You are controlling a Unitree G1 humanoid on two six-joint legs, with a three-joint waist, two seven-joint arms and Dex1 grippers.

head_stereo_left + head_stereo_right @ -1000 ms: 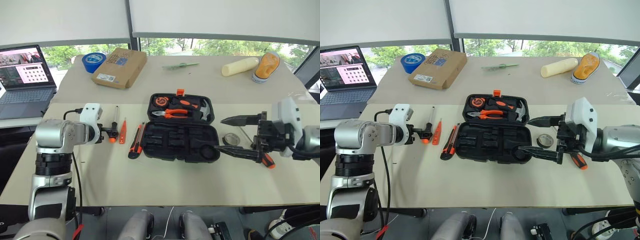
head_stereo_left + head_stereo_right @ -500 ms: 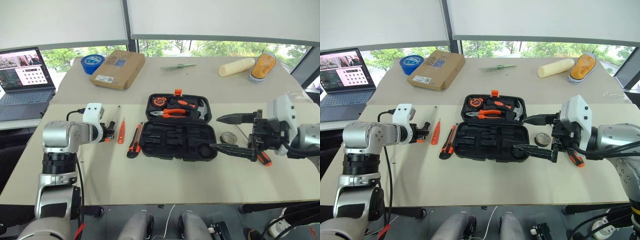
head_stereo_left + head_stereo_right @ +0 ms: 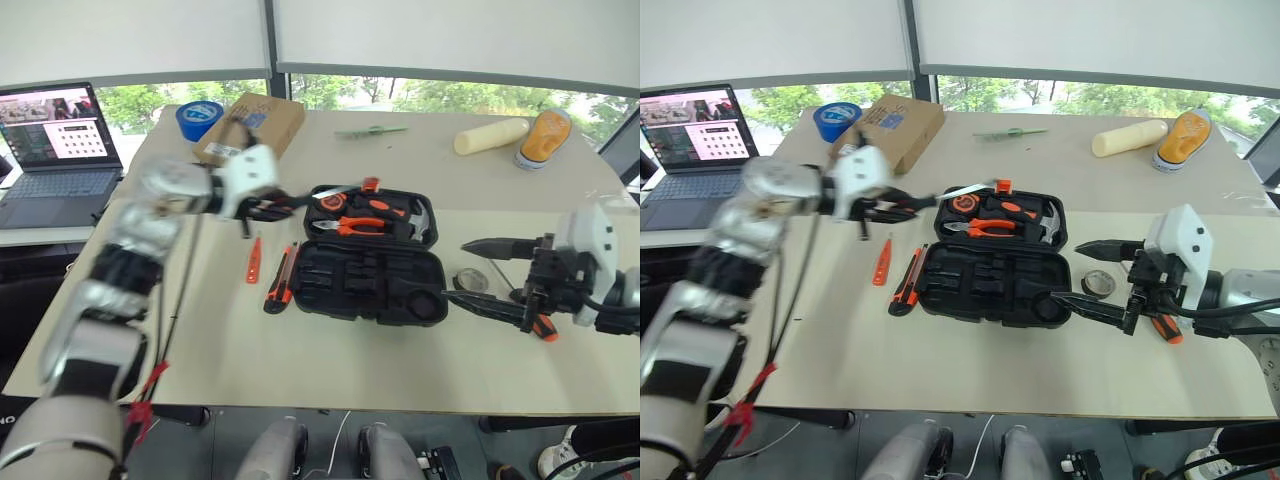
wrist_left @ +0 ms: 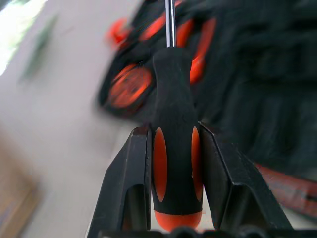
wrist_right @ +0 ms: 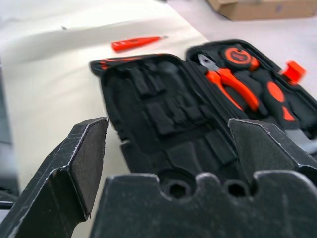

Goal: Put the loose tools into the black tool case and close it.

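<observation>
The black tool case [image 3: 365, 268] lies open in the middle of the table, with pliers and a hammer in its far half. My left gripper [image 3: 272, 207] hovers at the case's far left corner, shut on an orange-and-black screwdriver [image 4: 173, 119] whose shaft [image 3: 328, 192] points over the case. A slim orange tester [image 3: 254, 260] and a utility knife [image 3: 279, 282] lie left of the case. A small tape roll [image 3: 467, 280] rests to its right. My right gripper [image 3: 482, 274] stands open there. A second screwdriver [image 3: 541, 326] lies under it.
A laptop [image 3: 58, 140] sits at the far left. A blue tape roll [image 3: 200, 118] and a cardboard box [image 3: 255, 125] lie behind the case. A green stick [image 3: 370, 130], a cream cylinder [image 3: 490, 135] and an orange bottle [image 3: 545, 135] line the far table.
My left gripper shut on the screwdriver left of the case, lifted it and swung it right, up to the case's far corner, rolling the wrist. The right gripper barely moved. The camera shifted.
</observation>
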